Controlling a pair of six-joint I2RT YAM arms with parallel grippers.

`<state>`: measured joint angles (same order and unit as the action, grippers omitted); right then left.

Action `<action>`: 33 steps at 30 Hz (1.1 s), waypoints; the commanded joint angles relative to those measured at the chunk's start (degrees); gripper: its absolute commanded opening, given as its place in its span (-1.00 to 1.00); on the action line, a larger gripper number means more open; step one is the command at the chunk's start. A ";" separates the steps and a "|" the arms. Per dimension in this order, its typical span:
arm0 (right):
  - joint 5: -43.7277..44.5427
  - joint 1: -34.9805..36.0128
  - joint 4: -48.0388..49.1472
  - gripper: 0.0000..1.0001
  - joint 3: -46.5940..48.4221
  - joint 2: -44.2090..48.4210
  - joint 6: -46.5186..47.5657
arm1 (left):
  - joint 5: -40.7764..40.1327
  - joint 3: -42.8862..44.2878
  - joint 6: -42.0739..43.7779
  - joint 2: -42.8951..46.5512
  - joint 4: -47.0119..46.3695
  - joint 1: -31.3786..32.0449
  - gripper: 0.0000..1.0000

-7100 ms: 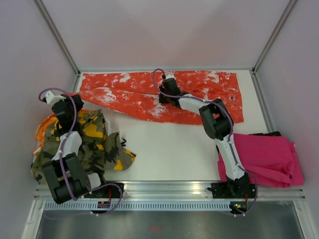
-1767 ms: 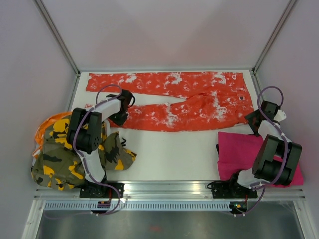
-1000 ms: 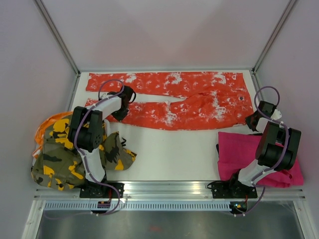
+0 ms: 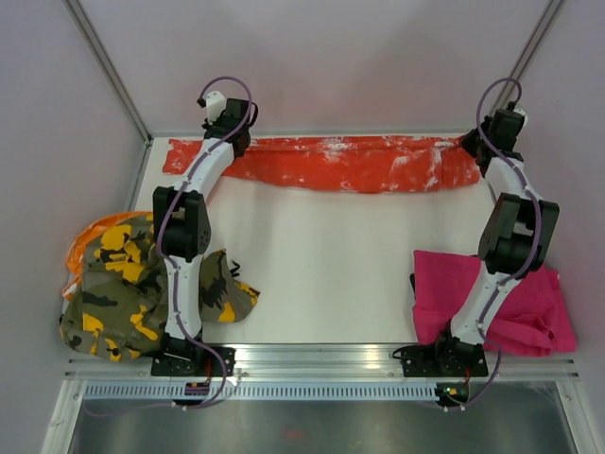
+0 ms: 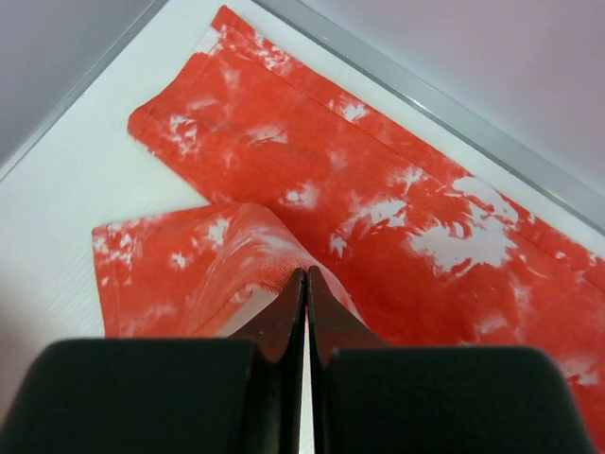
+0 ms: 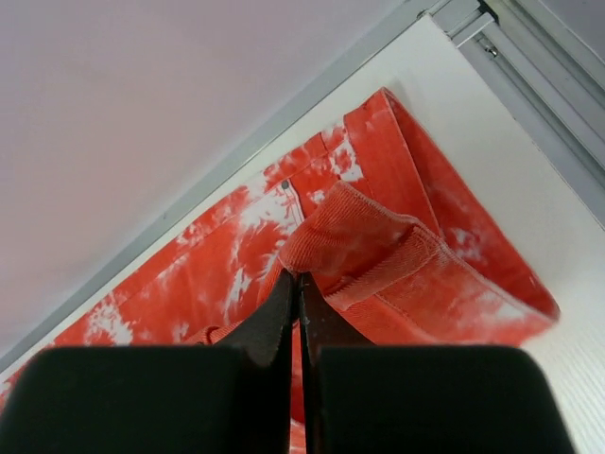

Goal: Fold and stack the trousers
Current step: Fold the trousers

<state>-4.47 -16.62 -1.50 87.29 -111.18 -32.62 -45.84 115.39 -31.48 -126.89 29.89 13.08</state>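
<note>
The orange-red trousers with white splatter (image 4: 340, 163) lie folded lengthwise in a long strip along the table's far edge. My left gripper (image 4: 230, 142) is shut on the side edge of the upper leg at the strip's left part; in the left wrist view (image 5: 304, 274) the cloth peaks up between the tips, over the lower leg (image 5: 378, 199). My right gripper (image 4: 482, 142) is shut on the waistband at the strip's right end, seen lifted in the right wrist view (image 6: 297, 276). The camouflage trousers (image 4: 142, 284) lie crumpled at the near left. The magenta pink trousers (image 4: 501, 298) lie folded at the near right.
Metal frame posts and grey walls close in the far corners. A metal rail (image 4: 321, 359) runs along the table's near edge by the arm bases. An orange cloth edge (image 4: 80, 241) shows under the camouflage heap.
Both grippers have carried the near leg and waist edge back to the far edge, folding the orange-red trousers in half lengthwise. Both arms now reach to the far corners.
</note>
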 commanded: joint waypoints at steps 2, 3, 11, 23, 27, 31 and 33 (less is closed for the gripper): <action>-0.01 0.01 -1.66 -1.00 12.27 -8.87 4.49 | 1.72 5.54 11.53 -3.45 -4.84 -2.36 -0.95; -1.14 0.18 -2.36 -0.99 16.21 -12.10 5.80 | 2.25 5.72 11.97 -3.89 -6.06 -2.53 -0.95; -5.81 1.59 -2.90 -0.99 31.61 -25.21 11.69 | 3.13 15.03 15.92 -13.11 -9.58 -2.71 -0.95; -10.46 2.65 -1.32 -0.04 40.34 -35.16 11.70 | 5.06 17.85 18.47 -19.09 -18.19 -3.06 -0.16; -21.34 3.17 -1.58 0.49 38.67 -32.80 11.27 | 8.30 18.02 13.60 -17.00 -11.99 -4.29 0.99; -21.03 5.89 -1.58 0.63 28.85 -22.89 15.47 | 13.66 7.54 6.27 -4.12 -3.79 -5.78 0.99; -19.45 6.86 -1.67 0.64 24.71 -18.06 16.18 | 16.30 2.14 4.60 0.92 -3.79 -6.31 0.99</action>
<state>-22.00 -12.43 -5.39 115.94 -139.46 -19.64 -33.93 122.63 -20.62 -138.10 22.50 8.51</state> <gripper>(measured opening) 0.816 0.993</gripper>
